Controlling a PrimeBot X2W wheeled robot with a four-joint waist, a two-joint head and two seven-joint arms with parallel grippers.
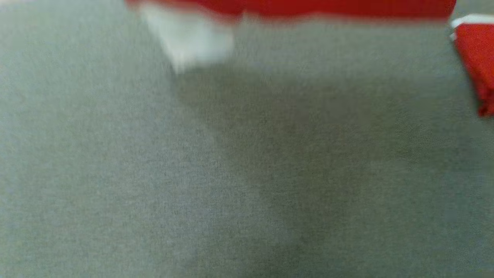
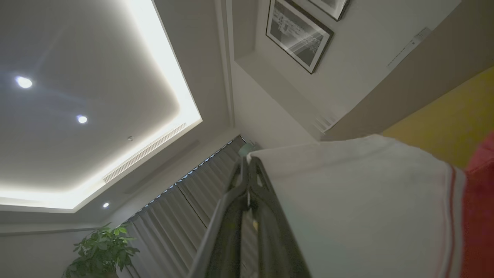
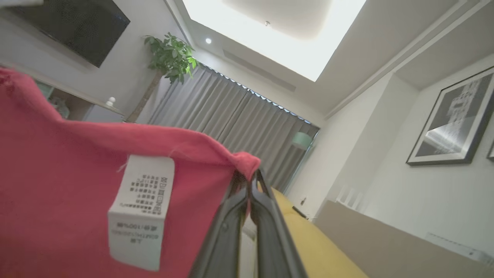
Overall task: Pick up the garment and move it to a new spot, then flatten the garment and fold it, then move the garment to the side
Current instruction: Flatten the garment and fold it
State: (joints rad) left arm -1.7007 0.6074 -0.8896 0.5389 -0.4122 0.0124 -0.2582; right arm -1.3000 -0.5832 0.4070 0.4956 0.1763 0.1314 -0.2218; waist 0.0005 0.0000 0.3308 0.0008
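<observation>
The garment [image 3: 58, 185] you are handling is red with white parts. In the right wrist view its red knit spreads to the left of the right gripper [image 3: 249, 177], whose two dark fingers are pressed together on a bunched corner of the cloth. A white care label [image 3: 141, 210] hangs just left of those fingers; its print is too small to read. In the left wrist view the left gripper [image 2: 247, 162] is likewise closed tight, pinching the edge of a white panel of the garment [image 2: 366, 200] that stretches away to its right and ends in a thin red stripe and then red cloth. Both grips are held up, fingers pointing toward the ceiling. From the head view you see the garment [image 1: 308, 7] as a blurred red band along the top edge with a white patch drooping below it, over a grey woven surface [image 1: 115, 173] that carries a broad shadow. A second red piece with a white edge [image 1: 476, 65] is cut off at the right border; you cannot tell whether it belongs to the same garment. Beyond the right gripper are grey curtains [image 3: 239, 127], a leafy plant [image 3: 171, 58], a dark wall screen [image 3: 77, 27], a framed picture [image 3: 451, 123], a lit ceiling recess [image 3: 278, 38] and a yellow surface [image 3: 316, 247] close on its right.
</observation>
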